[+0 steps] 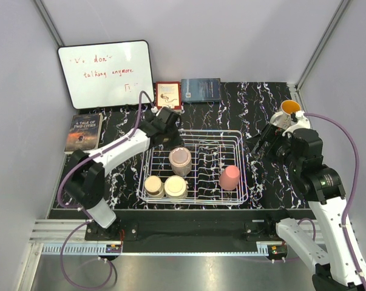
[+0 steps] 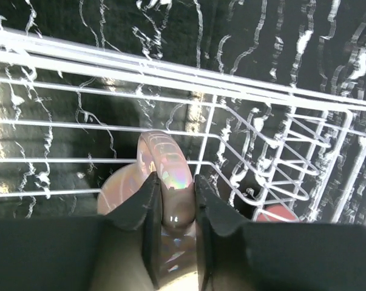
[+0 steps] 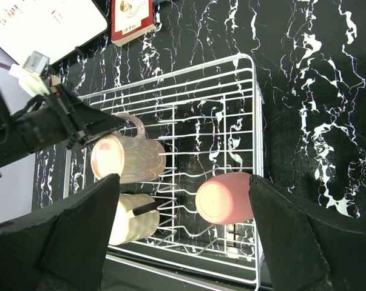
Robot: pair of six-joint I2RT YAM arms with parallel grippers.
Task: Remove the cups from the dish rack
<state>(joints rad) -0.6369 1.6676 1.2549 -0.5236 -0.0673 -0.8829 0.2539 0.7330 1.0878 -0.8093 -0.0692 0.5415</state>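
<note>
The white wire dish rack [image 1: 239, 134] sits mid-table. In it lie a larger translucent pinkish mug [image 1: 180, 160], two cream cups [image 1: 153, 185] [image 1: 176, 187] and a pink tumbler [image 1: 229, 177]. My left gripper [image 1: 172, 140] is shut on the pinkish mug's handle [image 2: 164, 151], seen between its jaws in the left wrist view [image 2: 175, 179]. My right gripper [image 1: 255, 148] is open and empty above the rack's right side. In its wrist view the open gripper [image 3: 183, 182] frames the pink tumbler [image 3: 225, 197], the pinkish mug [image 3: 131, 159] and a cream cup [image 3: 134, 218]. A yellow-inside white mug [image 1: 290, 109] stands on the table behind the right arm.
A whiteboard [image 1: 105, 73] leans at the back left. A dark book [image 1: 84, 131] lies left of the rack. A red-edged book [image 1: 168, 95] and a blue book [image 1: 201, 90] stand behind the rack. Grey walls close both sides.
</note>
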